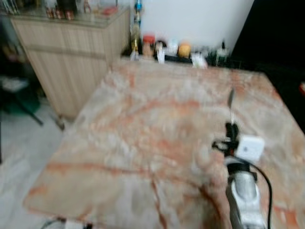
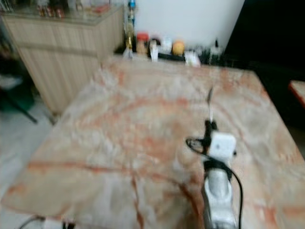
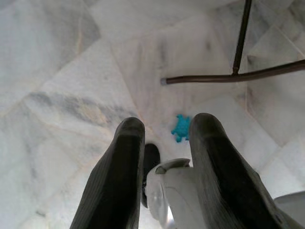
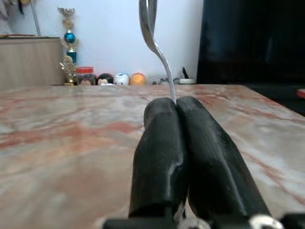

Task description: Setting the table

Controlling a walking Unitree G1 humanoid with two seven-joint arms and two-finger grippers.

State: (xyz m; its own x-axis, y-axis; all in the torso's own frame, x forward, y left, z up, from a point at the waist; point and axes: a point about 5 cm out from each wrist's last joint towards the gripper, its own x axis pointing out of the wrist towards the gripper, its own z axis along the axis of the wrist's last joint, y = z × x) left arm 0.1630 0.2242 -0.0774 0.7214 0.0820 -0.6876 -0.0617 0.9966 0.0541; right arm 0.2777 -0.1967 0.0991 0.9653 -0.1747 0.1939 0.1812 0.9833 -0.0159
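Right wrist view puts us looking along our right hand (image 4: 177, 107), whose two black fingers (image 4: 159, 157) are pressed together on the thin handle of a metal spoon (image 4: 151, 28). The spoon stands up from the fingertips, its handle curving and its head rising out of the top of the picture. From the head views we see the same spoon (image 1: 231, 102) pointing away from us over the right half of the tabletop (image 1: 143, 129), held above the stone rather than lying on it. Behind the fingers sit the white wrist camera box (image 1: 249, 147) and a black cable (image 1: 264, 183) looping back along the silver arm.

Our left hand (image 3: 164, 129) hangs low with its fingers apart and nothing between them; it looks down at a pale marble floor (image 3: 62, 71), a small blue scrap (image 3: 181, 128) lying on it, and dark metal legs (image 3: 228, 76) crossing the upper part.

We can read no writing or labels; the head views are blurred.

The tabletop is marble, cream with red-orange veins. Along its far edge stands a row of small things: a gold trophy with a blue ball (image 4: 69, 57), a red-lidded jar (image 4: 86, 75), a dark round thing (image 4: 105, 78), a white one (image 4: 122, 78) and an orange one (image 4: 137, 78). To the left stands a light wooden cabinet (image 1: 71, 52) with bottles on top, a white wall (image 1: 195, 19) behind, and a black panel (image 1: 276, 33) at the right.
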